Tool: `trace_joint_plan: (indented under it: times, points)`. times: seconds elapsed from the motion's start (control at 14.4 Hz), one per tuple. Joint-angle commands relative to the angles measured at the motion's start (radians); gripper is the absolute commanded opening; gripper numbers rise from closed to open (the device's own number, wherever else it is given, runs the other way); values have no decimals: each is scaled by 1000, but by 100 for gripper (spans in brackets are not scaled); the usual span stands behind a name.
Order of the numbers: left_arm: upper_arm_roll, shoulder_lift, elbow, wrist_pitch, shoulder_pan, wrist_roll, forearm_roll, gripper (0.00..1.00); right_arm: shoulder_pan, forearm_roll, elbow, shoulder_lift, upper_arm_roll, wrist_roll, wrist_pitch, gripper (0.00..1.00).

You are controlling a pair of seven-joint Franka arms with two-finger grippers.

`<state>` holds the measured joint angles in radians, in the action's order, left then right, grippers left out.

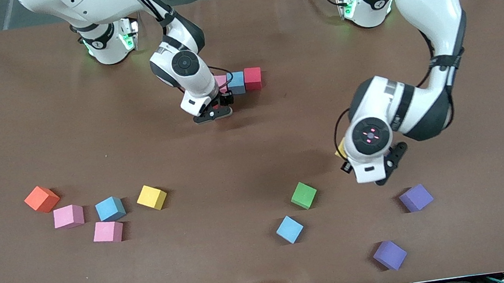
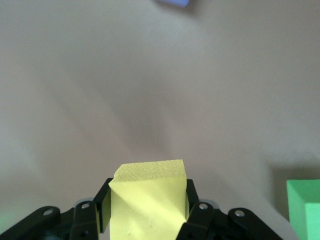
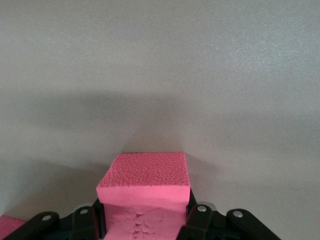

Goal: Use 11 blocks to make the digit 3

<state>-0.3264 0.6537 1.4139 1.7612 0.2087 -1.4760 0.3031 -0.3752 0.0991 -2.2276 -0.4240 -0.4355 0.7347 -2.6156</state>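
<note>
Near the arm bases, a pink cube (image 1: pixel 222 81), a light blue cube (image 1: pixel 237 82) and a red cube (image 1: pixel 253 78) stand in a touching row. Beside the pink end, my right gripper (image 1: pixel 214 113) (image 3: pixel 145 205) is shut on a pink cube (image 3: pixel 145 185) low at the table; the hand hides that cube in the front view. My left gripper (image 1: pixel 344 158) (image 2: pixel 147 195) is shut on a yellow cube (image 2: pixel 147 200) (image 1: pixel 340 149), above the table close to a green cube (image 1: pixel 304 195) (image 2: pixel 305 210).
Loose toward the right arm's end lie an orange cube (image 1: pixel 41 199), two pink cubes (image 1: pixel 68 216) (image 1: pixel 108 231), a blue cube (image 1: pixel 110 209) and a yellow cube (image 1: pixel 151 197). Another blue cube (image 1: pixel 289 229) and two purple cubes (image 1: pixel 415 198) (image 1: pixel 389 255) lie near the front edge.
</note>
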Motion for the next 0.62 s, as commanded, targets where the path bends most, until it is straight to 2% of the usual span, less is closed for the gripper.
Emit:
trace_joint_plan:
  times: [0.0,0.28,0.56]
  points:
    - [10,-60,95,1,55,-163,-22,24,6,-9,-26,11,-6,11,-1,23]
    - [-5,-42,93,12,90,-311,-24,23,6,-10,-26,14,-6,14,35,23]
    - [-5,-45,51,17,78,-374,-107,22,1,-10,-26,13,-6,40,35,24]
